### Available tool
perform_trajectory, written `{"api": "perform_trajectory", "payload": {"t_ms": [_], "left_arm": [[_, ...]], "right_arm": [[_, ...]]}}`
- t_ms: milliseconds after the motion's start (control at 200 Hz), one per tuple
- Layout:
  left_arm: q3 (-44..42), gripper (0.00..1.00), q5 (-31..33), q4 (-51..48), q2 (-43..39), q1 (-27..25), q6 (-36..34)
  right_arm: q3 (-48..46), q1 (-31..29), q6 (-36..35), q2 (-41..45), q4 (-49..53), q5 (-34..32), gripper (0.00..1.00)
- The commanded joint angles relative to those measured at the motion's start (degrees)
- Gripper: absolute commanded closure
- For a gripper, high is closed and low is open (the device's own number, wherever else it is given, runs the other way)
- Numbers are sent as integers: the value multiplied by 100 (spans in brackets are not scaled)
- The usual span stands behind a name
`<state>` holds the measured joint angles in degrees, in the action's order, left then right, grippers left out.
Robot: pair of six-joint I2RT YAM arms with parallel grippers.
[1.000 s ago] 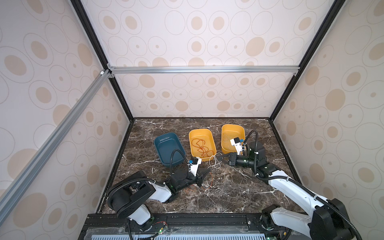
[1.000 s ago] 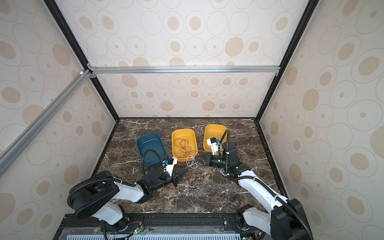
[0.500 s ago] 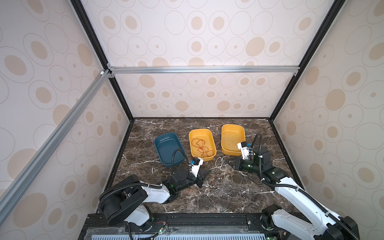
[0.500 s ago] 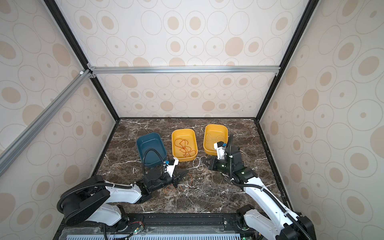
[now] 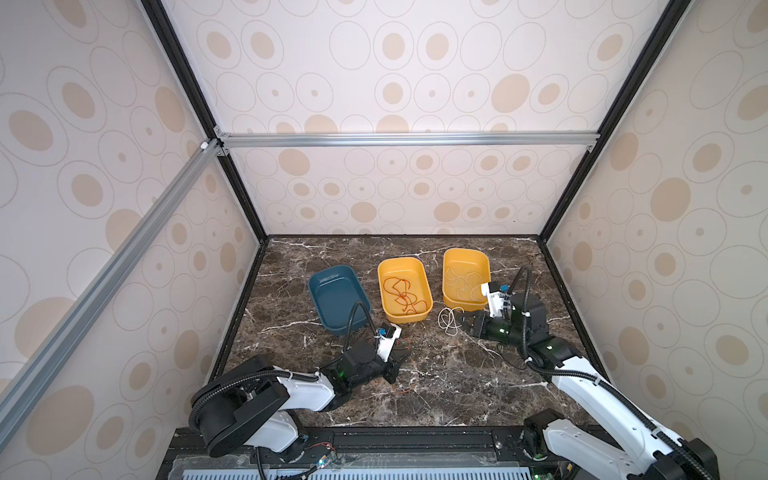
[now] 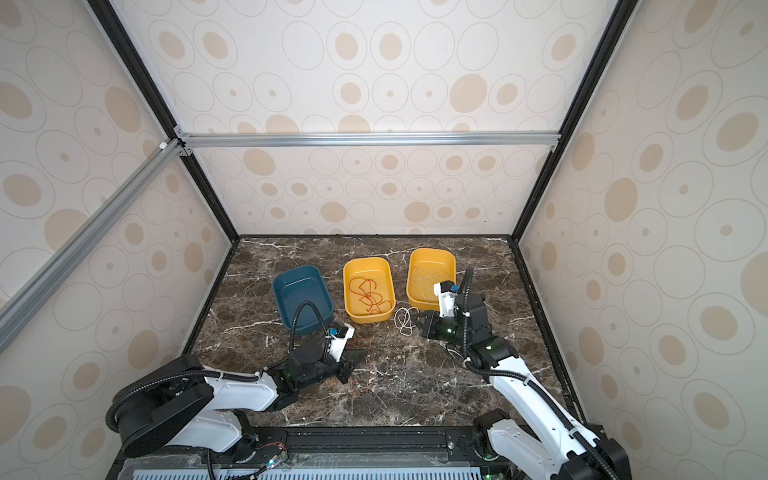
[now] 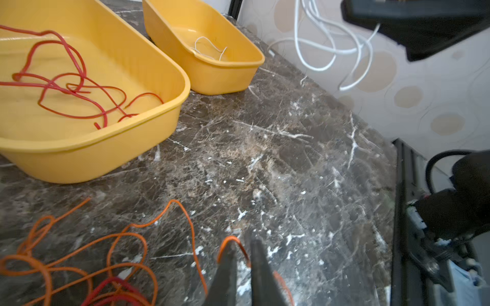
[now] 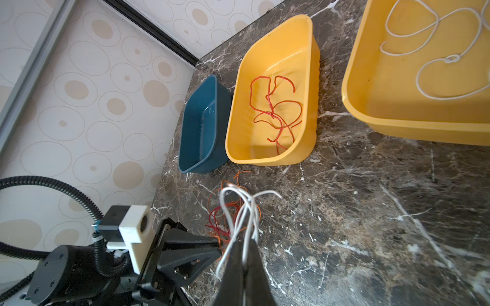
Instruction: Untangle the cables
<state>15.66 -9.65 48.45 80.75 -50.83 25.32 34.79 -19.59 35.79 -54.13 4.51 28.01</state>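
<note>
My right gripper [image 8: 245, 242] is shut on a white cable [image 8: 238, 206], whose loops hang off its tip above the marble [image 5: 449, 322]. My left gripper [image 7: 242, 242] sits low over a tangle of orange cables [image 7: 127, 235] and a red cable [image 7: 114, 286] on the table. Its jaws stand slightly apart, and an orange loop [image 7: 230, 238] lies over one fingertip. In both top views the left gripper [image 5: 399, 361] [image 6: 361, 357] is near the front, left of the right gripper [image 5: 461, 322] [image 6: 419, 322]. More red cable [image 5: 401, 293] lies in the middle yellow tray [image 5: 424, 286]. Another white cable [image 5: 463, 282] lies in the right yellow tray [image 5: 446, 270].
A blue tray [image 5: 320, 299] with nothing in it stands left of the two yellow ones, just behind my left arm. The cell's patterned walls and black frame posts close in the table on three sides. Open marble [image 5: 457, 374] lies between the two arms.
My right gripper has drawn the white cable to the right and nearer, away from the orange tangle. My left gripper's jaws have parted a little over the orange cable.
</note>
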Motion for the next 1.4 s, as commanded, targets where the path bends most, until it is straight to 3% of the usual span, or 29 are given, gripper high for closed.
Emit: {"api": "perform_trajectory", "payload": {"t_ms": [0,190,520,840,995,1391], "left_arm": [[236,59,143,-463,-137,29,-127],[444,37,82,-793,-565,37,-263],[508,30,-334,-529,-1358,335,-92],[793,31,-1000,21,-865,577,272],[885,34,-1205,197,-641,590,341],[711,74,-1457,426,-319,592,591]], "right_arm": [[-8,0,77,-47,-267,434,99],[129,2,-120,-171,-238,975,99],[69,-43,-459,-567,-538,1901,100],[107,-478,-678,-774,-557,2011,100],[124,-604,-691,-850,-587,1953,100],[229,-660,-863,-830,-434,1683,100]]}}
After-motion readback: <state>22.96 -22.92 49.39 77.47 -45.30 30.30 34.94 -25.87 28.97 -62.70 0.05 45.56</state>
